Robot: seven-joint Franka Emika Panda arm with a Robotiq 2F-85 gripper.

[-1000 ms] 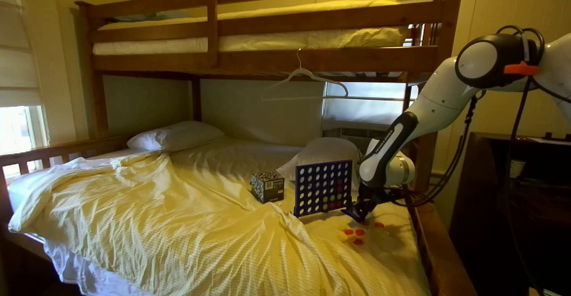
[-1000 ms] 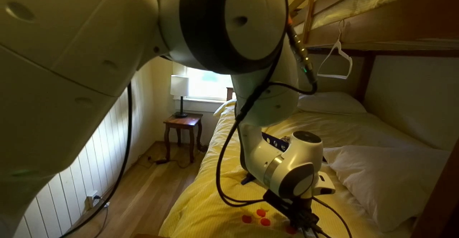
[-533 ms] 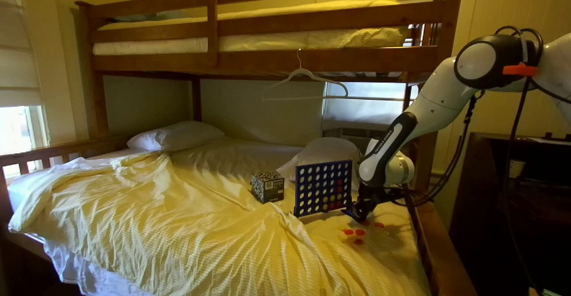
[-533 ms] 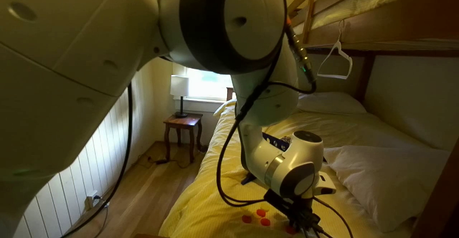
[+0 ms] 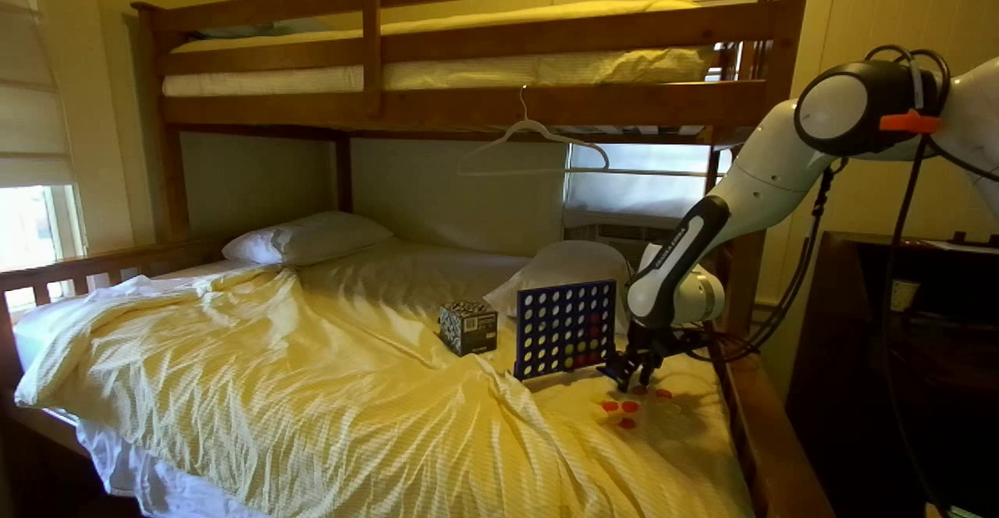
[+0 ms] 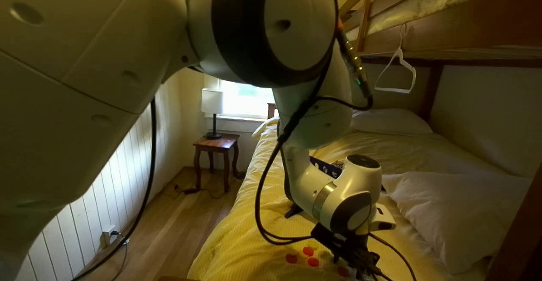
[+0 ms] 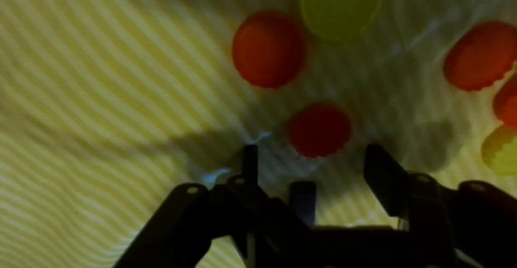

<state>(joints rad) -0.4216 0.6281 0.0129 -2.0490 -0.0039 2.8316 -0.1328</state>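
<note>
The arm (image 5: 749, 198) is held bent over a yellow striped cover (image 7: 101, 98), its elbow (image 5: 837, 108) raised well above the gripper (image 7: 311, 151) and its forearm (image 5: 691, 241) sloped down, so that the fingers (image 7: 250, 161) are pointed toward the cover from low above it. A broad gap is left between the fingertips (image 7: 376, 165). A dark red disc (image 7: 320, 130) is seen on the cover just ahead of that gap, clear of both fingers in the wrist view; a second red disc (image 7: 268, 50) is set farther ahead, with a yellow disc (image 7: 341, 5) just beside it. More red and yellow discs (image 7: 480, 56) are scattered to the right of the gripper there. In an exterior view, a blue upright grid (image 5: 566, 327) is stood close beside the gripper; whether the two touch cannot be told. Farther from the gripper, past the grid, a patterned box (image 5: 468, 328) is placed.
</note>
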